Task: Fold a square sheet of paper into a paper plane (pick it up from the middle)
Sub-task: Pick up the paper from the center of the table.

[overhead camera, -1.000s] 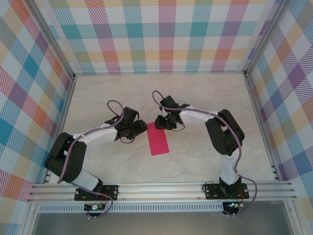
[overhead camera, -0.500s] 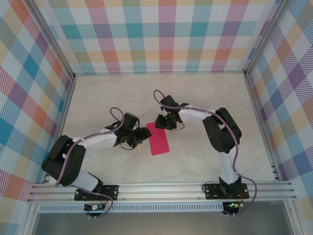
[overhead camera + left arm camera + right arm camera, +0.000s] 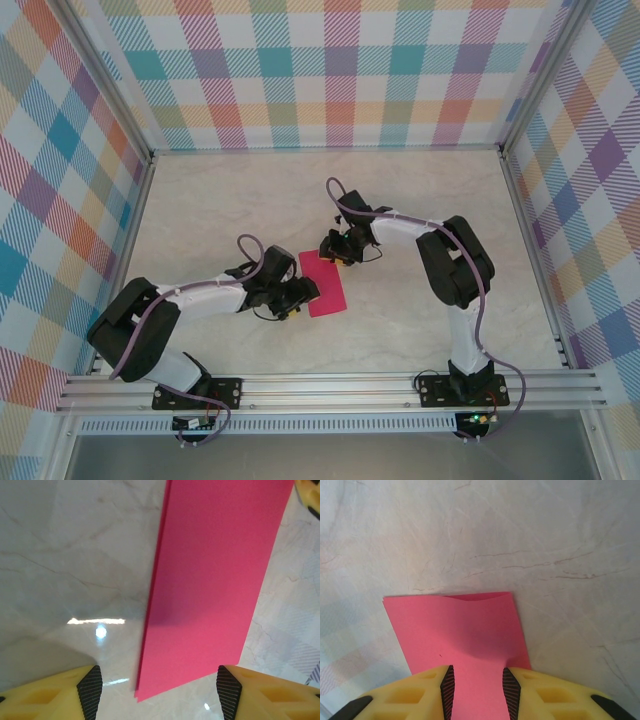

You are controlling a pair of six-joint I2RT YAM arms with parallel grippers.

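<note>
Plaid walls (image 3: 330, 80) in pastel checks are closing in three sides of a pale marbled surface (image 3: 430, 320), with an aluminium rail running along the near edge. The left arm (image 3: 190, 300) is lying low and reaching in toward the middle, while the right arm (image 3: 450, 260) is bending back over its base and reaching in from the other side. Between them the pink sheet of paper (image 3: 327, 288) is lying flat near the middle of the surface as a narrow rectangle, two layers showing along one long edge in the left wrist view. The left pincer (image 3: 303, 293) is hovering at the near-left end of the sheet, its jaws standing wide apart and straddling the near corner; its black-padded fingertips (image 3: 90, 690) are sitting either side of that corner, with nothing gripped between them. The right pincer (image 3: 477, 685) is sitting over the far end of the sheet, its jaws standing partly spread, the paper running under and between its pads (image 3: 448, 687). Whether those pads are pressing on the paper cannot be told. The short edge beyond them is buckling up slightly off the surface.
</note>
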